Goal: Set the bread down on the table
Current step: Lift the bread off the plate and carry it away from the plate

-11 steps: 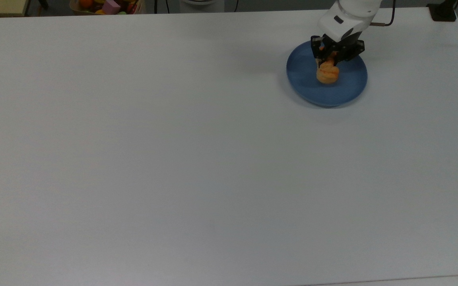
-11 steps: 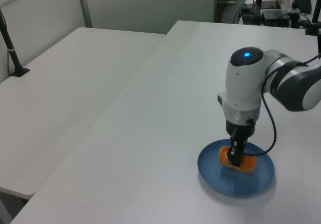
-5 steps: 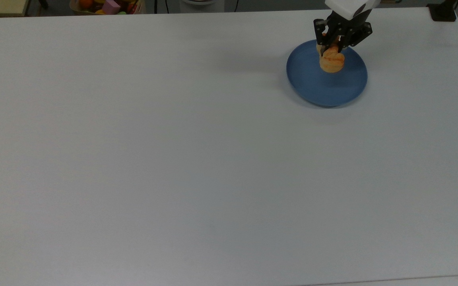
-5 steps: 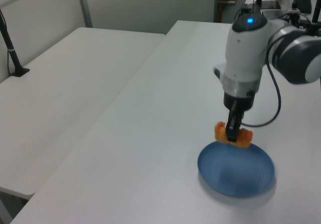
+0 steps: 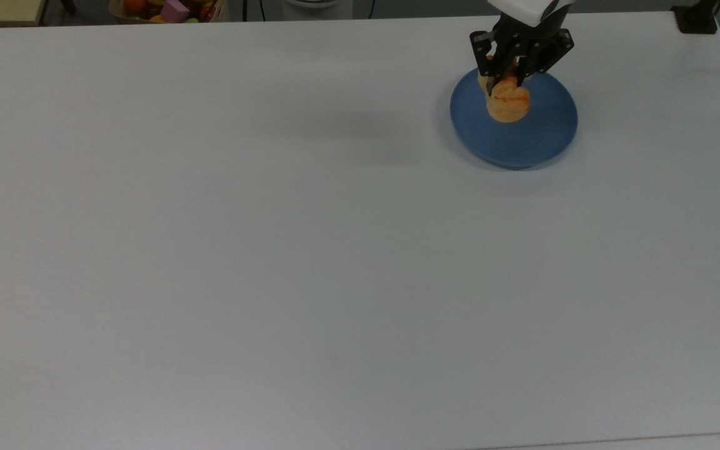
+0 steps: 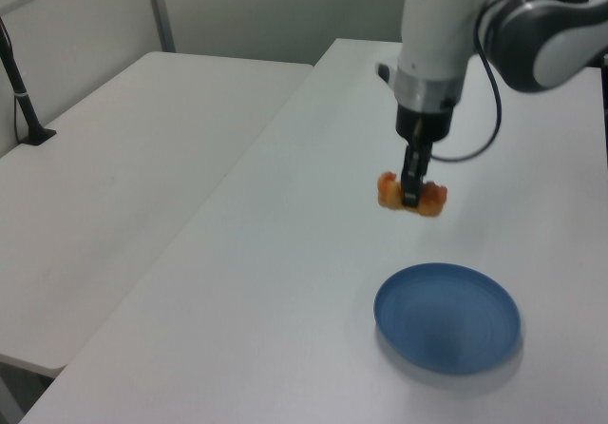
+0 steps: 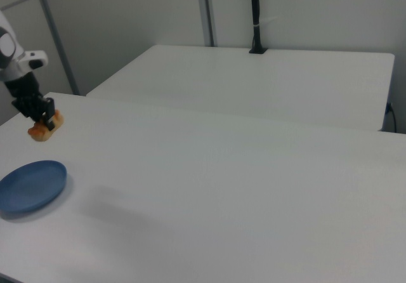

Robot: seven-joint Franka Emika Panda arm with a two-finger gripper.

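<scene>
A: Why is the big white table (image 5: 272, 250) bare apart from the plate (image 6: 446, 321)?

B: Two tables, one blue plate, and the plate has nothing on it. The bread (image 6: 411, 194) hangs well above the plate, a little off toward the left view's left, so it can travel to open tabletop beside the plate.

A: And the arm?

B: One arm (image 6: 446, 25) reaching down above the plate, ending in one gripper (image 6: 411, 188) whose two fingers are clamped across the loaf's middle (both ends stick out past them). That hold keeps the loaf level, I judge.

A: How many loaves?

B: One. It's airborne, touching neither plate nor table.
</scene>
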